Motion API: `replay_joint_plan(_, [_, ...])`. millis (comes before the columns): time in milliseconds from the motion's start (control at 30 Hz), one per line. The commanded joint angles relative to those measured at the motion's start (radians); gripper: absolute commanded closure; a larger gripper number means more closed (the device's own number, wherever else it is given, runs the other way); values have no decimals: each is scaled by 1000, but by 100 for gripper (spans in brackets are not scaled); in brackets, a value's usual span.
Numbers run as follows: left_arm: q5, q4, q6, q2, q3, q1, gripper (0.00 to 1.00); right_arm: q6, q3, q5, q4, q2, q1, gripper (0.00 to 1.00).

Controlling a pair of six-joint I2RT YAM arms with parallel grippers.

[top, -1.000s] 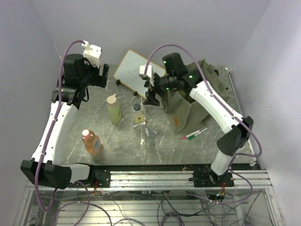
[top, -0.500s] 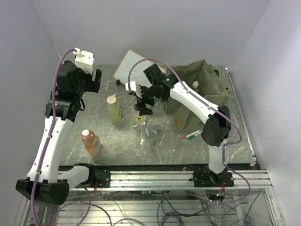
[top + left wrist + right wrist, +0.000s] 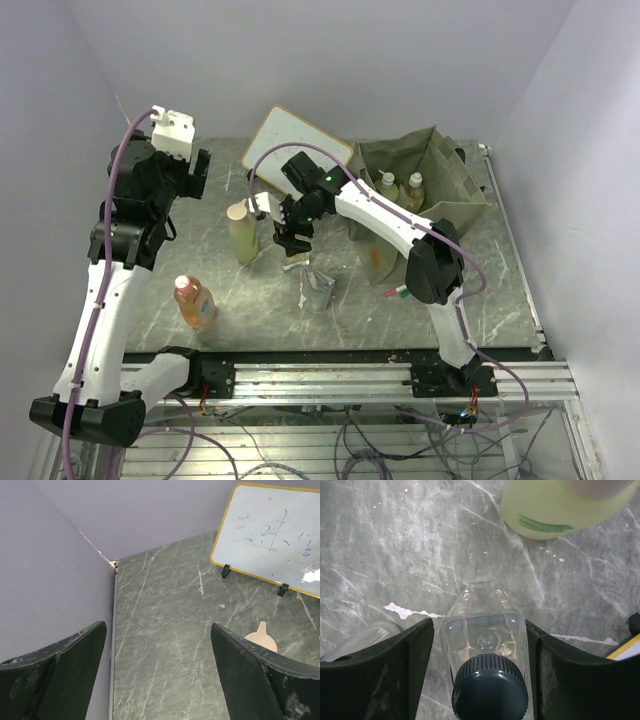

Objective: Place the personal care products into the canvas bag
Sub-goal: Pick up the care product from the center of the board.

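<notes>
A clear square glass bottle (image 3: 482, 635) with a dark cap stands on the table between my right gripper's (image 3: 479, 625) open fingers, with a small gap on the left side. In the top view this gripper (image 3: 291, 240) is low over that bottle. A pale-green bottle (image 3: 241, 232) stands just left of it. An orange-pink bottle (image 3: 193, 302) stands front left. A clear pouch (image 3: 318, 288) lies nearer the front. The olive canvas bag (image 3: 445, 205) stands back right with two bottles (image 3: 400, 188) inside. My left gripper (image 3: 192, 172) is open and empty, raised over the far left corner.
A wood-framed whiteboard (image 3: 290, 150) leans at the back, also in the left wrist view (image 3: 280, 535). Red and green marker pens (image 3: 400, 291) lie in front of the bag. The side wall (image 3: 50, 580) is close on the left of the left gripper.
My right gripper has swung left from the bag and come down around the clear square bottle. My left arm has hardly moved. Two bottles now show in the bag.
</notes>
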Motion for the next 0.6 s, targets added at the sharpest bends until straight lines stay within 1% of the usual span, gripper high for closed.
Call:
replay_joint_plan(0, [10, 24, 3, -19, 11, 7, 4, -21, 17, 22, -20, -2, 0, 32])
replay_joint_plan(167, [35, 20, -8, -19, 11, 6, 4, -27, 4, 36, -14, -20, -2, 29])
replay_joint_plan(333, [63, 16, -9, -13, 8, 7, 4, -32, -10, 50, -3, -32, -6, 31])
replay_joint_plan(400, [75, 12, -8, -9, 8, 7, 4, -31, -6, 44, -2, -31, -10, 38])
replay_joint_plan(567, [111, 7, -14, 4, 11, 7, 4, -25, 43, 27, -28, -48, -16, 63])
